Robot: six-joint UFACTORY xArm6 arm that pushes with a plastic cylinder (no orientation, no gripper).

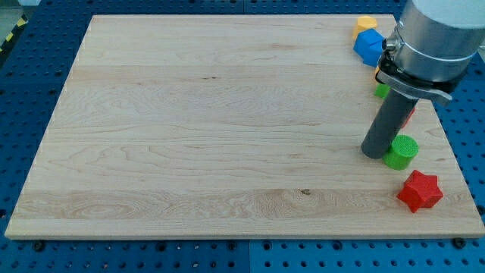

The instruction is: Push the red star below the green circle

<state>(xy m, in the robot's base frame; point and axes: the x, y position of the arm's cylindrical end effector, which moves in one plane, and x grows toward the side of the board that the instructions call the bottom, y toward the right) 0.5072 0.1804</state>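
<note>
The red star (419, 190) lies near the view's bottom right corner of the wooden surface (212, 129), flat and apart from everything else. Just above it and slightly to the view's left sits the green circle (401, 152), a short round block. So the star is already lower in the view than the circle, a little off to the right of it, with a narrow strip of bare wood between the two.

There are no fingers here to be apart or together: the arm ends in a plain dark rod. My tip (373, 154) rests on the surface just beside the green circle, at its left edge, touching it or nearly so; I cannot tell which. It is well clear of the red star.

The rod leans slightly, rising toward the view's upper right into the grey cylindrical arm body (438, 34), which fills the top right corner.

Behind the rod, another green block (382, 90) and a sliver of a red one (409, 115) show, their shapes hidden. Further up lie a blue block (368, 46) and a yellow block (366, 23) touching it.
</note>
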